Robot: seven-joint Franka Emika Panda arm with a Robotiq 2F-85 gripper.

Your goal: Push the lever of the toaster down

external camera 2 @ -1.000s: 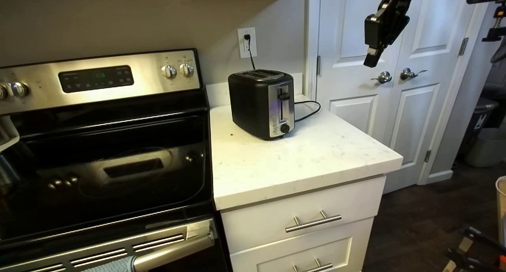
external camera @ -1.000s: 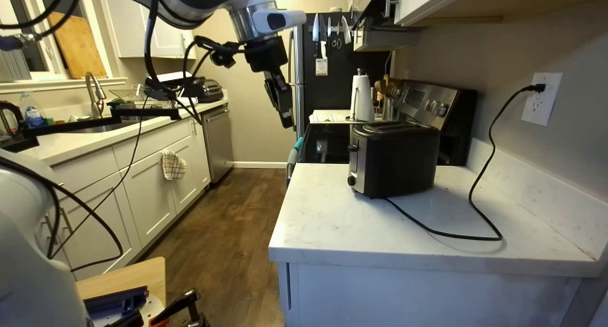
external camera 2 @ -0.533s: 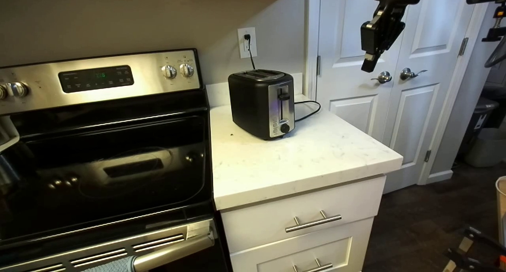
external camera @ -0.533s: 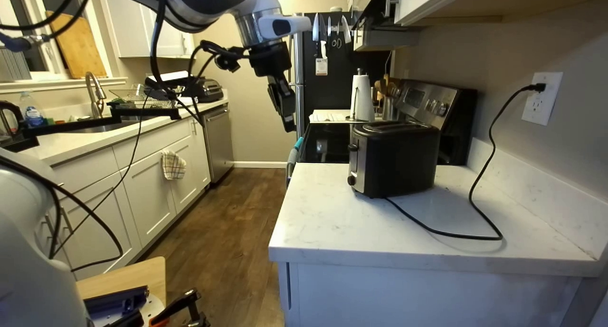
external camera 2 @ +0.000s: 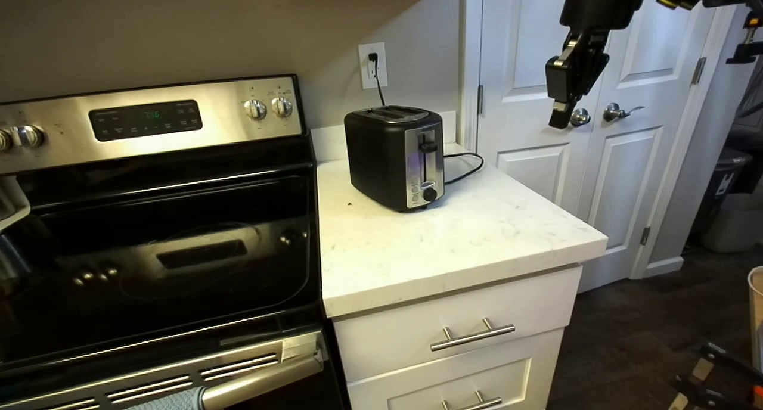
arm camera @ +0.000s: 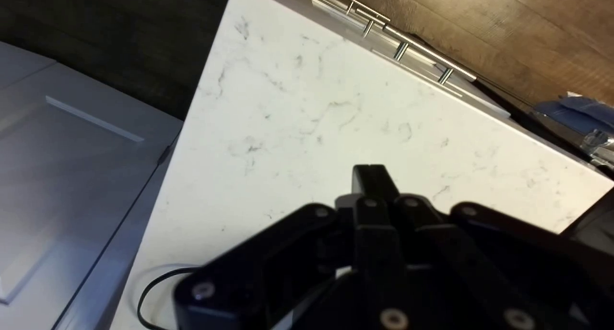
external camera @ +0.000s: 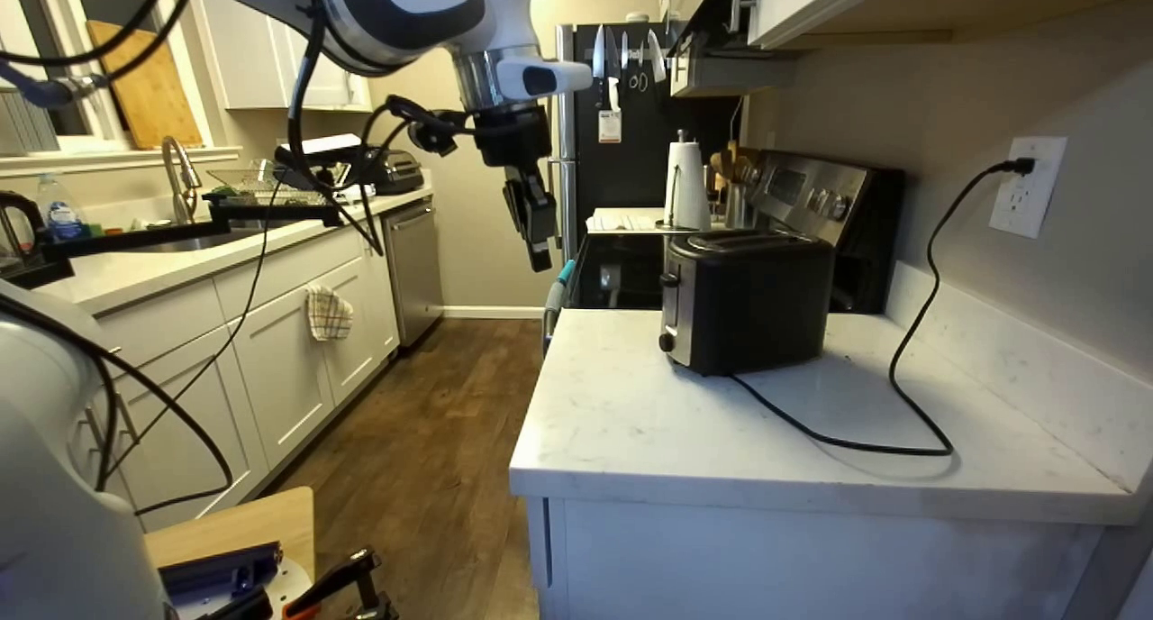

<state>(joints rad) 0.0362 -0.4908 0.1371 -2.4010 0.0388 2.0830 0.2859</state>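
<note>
toaster (external camera 2: 381, 160) on counter (external camera 2: 471, 237), lever (external camera 2: 428, 147) raised, well apart from closed pincer (arm camera: 369, 169)

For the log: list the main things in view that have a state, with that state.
Hand: shut, holding nothing
Lever: up, not pressed
Toaster: upright, inside hidden
Cord: plugged in
Display: lit
Drawers: shut
Doors: shut
Dishwasher: shut

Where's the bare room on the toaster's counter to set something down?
The countertop is bare from the toaster, on its lever side, to the edge above the drawers, with the stove bordering one side. Toward the wall it's crowded: the power cord loops beside the toaster and rises to the outlet.
</note>
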